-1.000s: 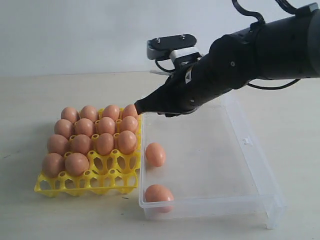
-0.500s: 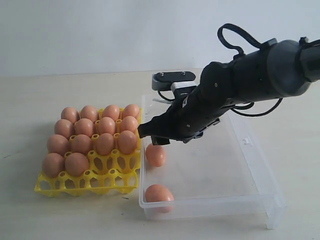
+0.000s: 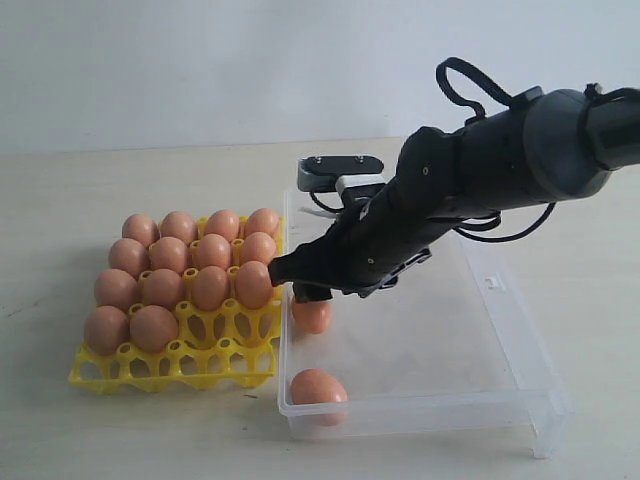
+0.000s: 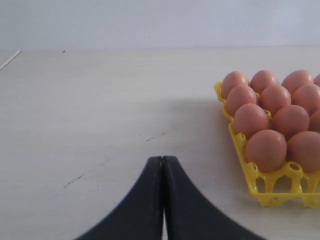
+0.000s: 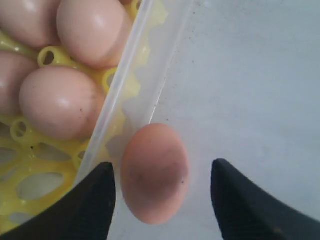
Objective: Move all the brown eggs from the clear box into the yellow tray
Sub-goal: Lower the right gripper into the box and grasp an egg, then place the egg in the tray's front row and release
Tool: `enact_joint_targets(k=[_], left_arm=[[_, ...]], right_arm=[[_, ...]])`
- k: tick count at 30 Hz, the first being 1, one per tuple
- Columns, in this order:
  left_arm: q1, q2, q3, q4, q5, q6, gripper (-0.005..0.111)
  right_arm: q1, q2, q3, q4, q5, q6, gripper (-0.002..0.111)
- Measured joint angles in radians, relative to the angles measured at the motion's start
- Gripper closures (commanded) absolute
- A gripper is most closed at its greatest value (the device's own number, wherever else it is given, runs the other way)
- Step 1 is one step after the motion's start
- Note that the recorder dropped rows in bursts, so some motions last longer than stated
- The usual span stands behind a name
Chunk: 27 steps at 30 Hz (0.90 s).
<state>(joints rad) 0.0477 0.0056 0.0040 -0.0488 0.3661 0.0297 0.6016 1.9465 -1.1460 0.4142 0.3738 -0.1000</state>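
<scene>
Right gripper [image 3: 302, 292] was down inside the clear box [image 3: 505, 318], jaws wide open, one finger on each side of a brown egg [image 3: 312, 314]. In the right wrist view one finger [image 5: 95, 200] sat just beside the shell and the other [image 5: 245, 200] stood further off. No contact seen, so it gripped nothing. That egg lay on the box floor just beside the wall next to the yellow tray [image 3: 232, 356].

A second egg [image 3: 318, 386] lay in the box's near corner on the tray side, apart from the first.

The tray sat on the table [image 3: 90, 440] with its edge against the box. It held fourteen eggs [image 3: 208, 287]: three full rows of four at the back, then two in the next row on the side away from the box.

Left gripper [image 4: 162, 161] had its jaws pressed together with nothing between them. It was over bare table, well apart from the tray, and out of the exterior view.
</scene>
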Motion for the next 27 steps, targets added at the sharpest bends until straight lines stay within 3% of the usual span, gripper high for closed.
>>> enact_joint_targets(k=[8, 10, 13, 21, 27], left_arm=[[0.0, 0.0, 0.0, 0.0, 0.0, 0.0, 0.107], [0.0, 0.0, 0.0, 0.0, 0.0, 0.0, 0.107], [0.0, 0.0, 0.0, 0.0, 0.0, 0.0, 0.107], [0.0, 0.0, 0.0, 0.0, 0.0, 0.0, 0.107], [0.0, 0.0, 0.0, 0.0, 0.0, 0.0, 0.107]], right_arm=[[0.008, 0.062, 0.0, 0.043, -0.027, -0.058, 0.057], [0.008, 0.079, 0.0, 0.046, -0.033, -0.067, 0.071], [0.008, 0.088, -0.004, 0.048, -0.043, -0.069, 0.106], [0.008, 0.023, 0.002, 0.026, -0.066, -0.073, 0.108], [0.069, -0.134, 0.141, -0.069, -0.412, -0.046, 0.108]])
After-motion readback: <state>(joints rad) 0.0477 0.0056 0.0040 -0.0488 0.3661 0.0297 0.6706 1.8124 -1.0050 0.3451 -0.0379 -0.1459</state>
